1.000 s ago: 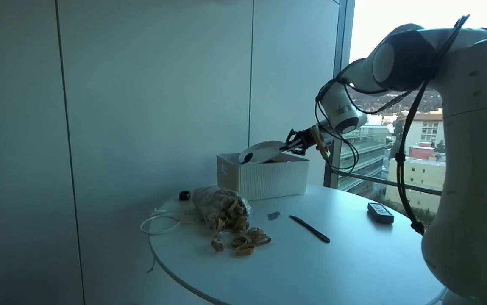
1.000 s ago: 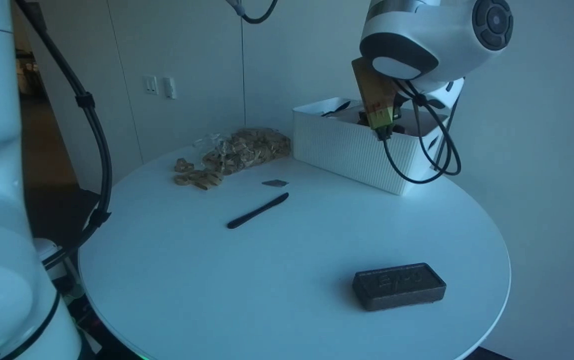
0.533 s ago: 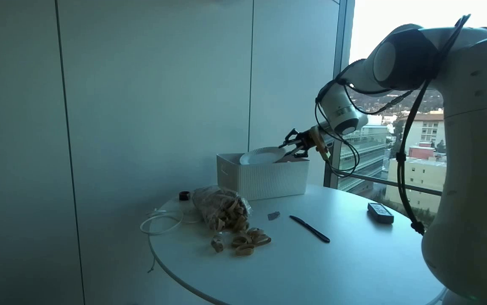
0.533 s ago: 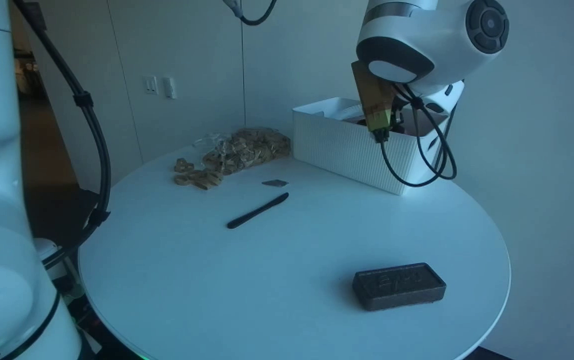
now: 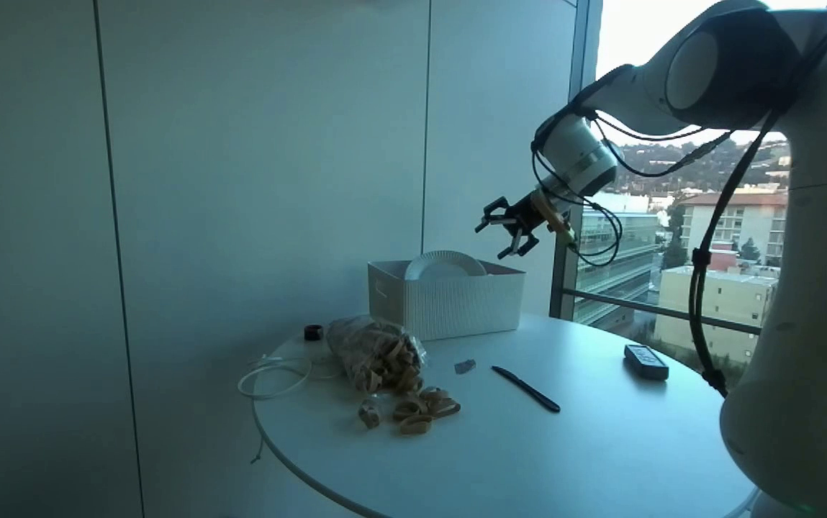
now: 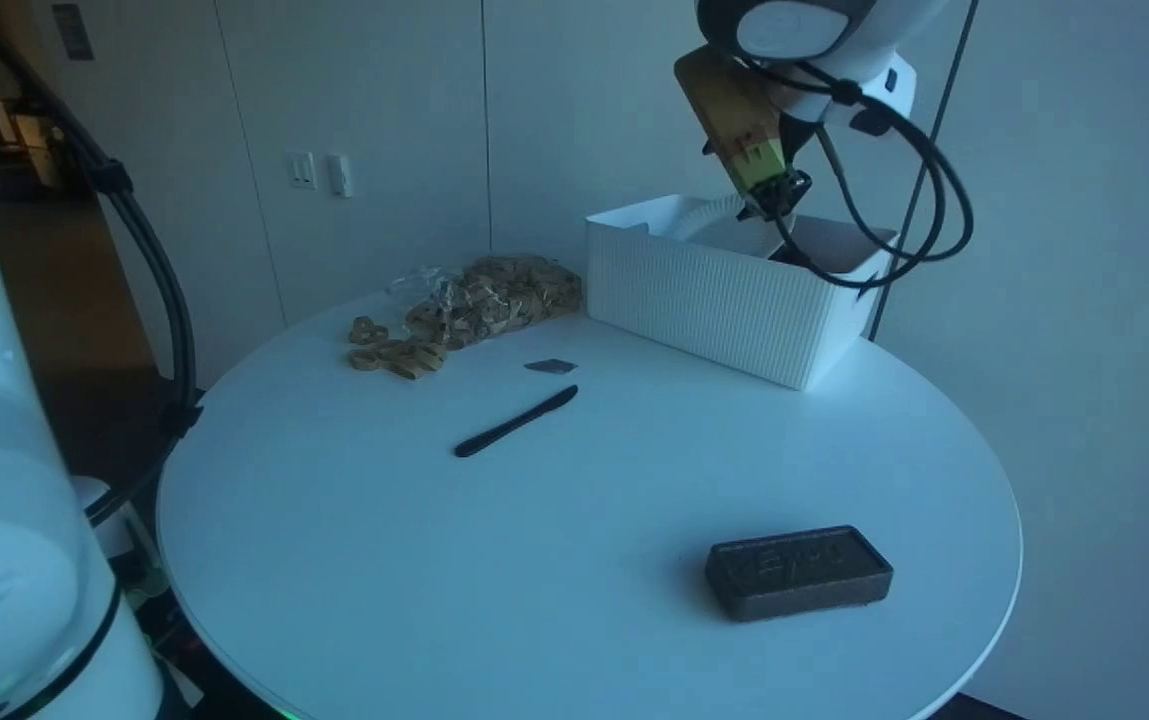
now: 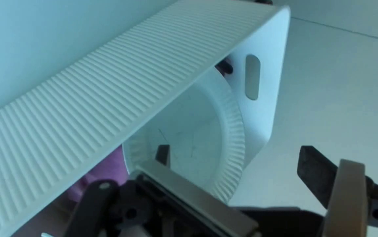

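Wrist view shows the ribbed box point(image 7: 110, 95) slanting from eight toward one o'clock, the fluted plate point(image 7: 198, 131) tilted inside. In an exterior view the gripper point(image 5: 492, 242), fingers apart, hangs clear at the plate's two o'clock; the knife point(image 5: 526, 389) lies at the box's five.

In an exterior view I'm seeing a pale panelled wall point(image 5: 240, 237) at nine o'clock, a bright window point(image 5: 679, 205) between two and three, and a round surface point(image 5: 507, 446) at five.
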You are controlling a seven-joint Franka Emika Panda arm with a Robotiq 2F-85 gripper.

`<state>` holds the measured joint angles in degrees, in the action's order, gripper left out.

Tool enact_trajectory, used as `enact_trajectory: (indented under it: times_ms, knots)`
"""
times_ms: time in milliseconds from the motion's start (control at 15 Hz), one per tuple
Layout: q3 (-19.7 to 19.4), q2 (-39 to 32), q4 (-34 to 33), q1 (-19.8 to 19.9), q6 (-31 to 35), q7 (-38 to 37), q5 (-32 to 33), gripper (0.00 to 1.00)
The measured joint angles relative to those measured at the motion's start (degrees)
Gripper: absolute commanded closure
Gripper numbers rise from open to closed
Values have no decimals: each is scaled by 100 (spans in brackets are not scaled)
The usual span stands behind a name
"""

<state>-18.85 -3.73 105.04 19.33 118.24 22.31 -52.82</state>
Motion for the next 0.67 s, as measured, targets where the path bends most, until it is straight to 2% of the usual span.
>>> enact_trajectory:
  times_ms: [267,533,667]
  knots:
    - [140,636,372,-214,-296,-376,1888,0]
    - [179,1209,840,-248,-1028,-369,3478,0]
    - [177,1476,1036,-248,-1479,-165,4064,0]
